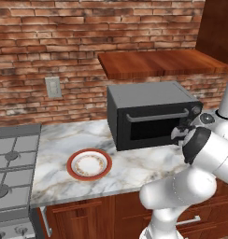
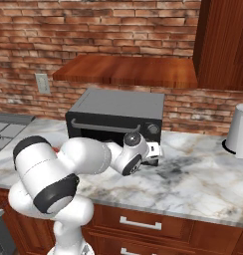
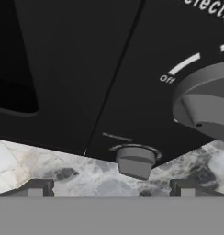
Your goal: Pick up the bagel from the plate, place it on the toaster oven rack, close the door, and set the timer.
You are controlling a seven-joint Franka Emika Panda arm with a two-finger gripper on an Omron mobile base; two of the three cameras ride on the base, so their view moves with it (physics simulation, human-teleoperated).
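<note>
The toaster oven [image 1: 151, 114] stands on the marble desk [image 1: 134, 165], near the brick wall, and its door [image 1: 155, 123] is shut, with the silver bar handle across the top of the black window. The rack and the bagel are not to be seen, so I cannot tell where the bagel is. The plate [image 1: 89, 164] lies on the desk to the left of the oven, apart from it, and nothing lies on it.

The gripper [image 1: 181, 134] is at the lower right corner of the oven front, just in front of the knob panel. Its two fingertips [image 3: 38, 188] stand wide apart and hold nothing. In the hand view the camera looks closely at the dark panel: a big round knob [image 3: 205, 108] is at the right, with a white arc and the word "Off" beside it, and a small grey knob sticks out of the panel below. The fingertips do not touch the knob.

A stove [image 1: 13, 158] is at the left end of the desk. A white cylinder [image 2: 239, 130] stands far to the right.
</note>
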